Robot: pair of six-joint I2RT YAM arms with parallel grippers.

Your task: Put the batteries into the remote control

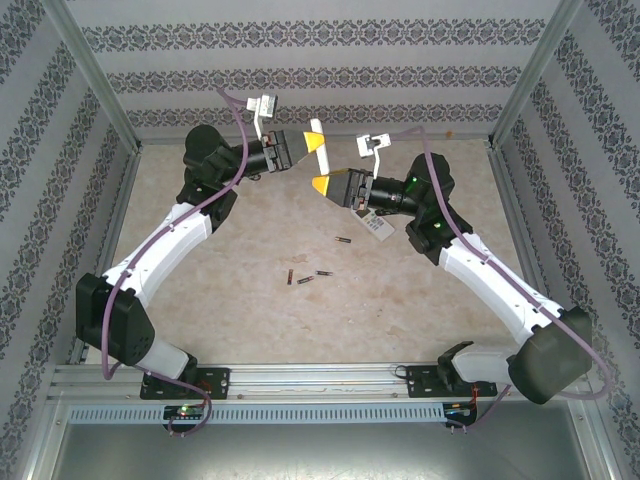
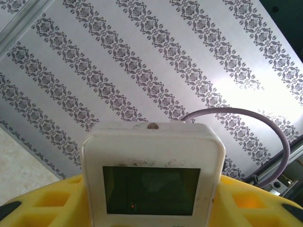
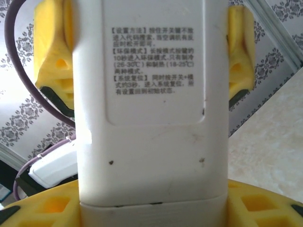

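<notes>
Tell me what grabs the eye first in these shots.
A white remote is held in mid-air over the back of the table, with the left gripper and the right gripper meeting on it. Its back, printed with Chinese text, faces the right wrist camera. Below, four small batteries lie scattered on the beige table.

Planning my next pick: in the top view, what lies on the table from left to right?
Leftmost battery → second battery → third battery → fourth battery → second remote, partly under the right arm.
</notes>
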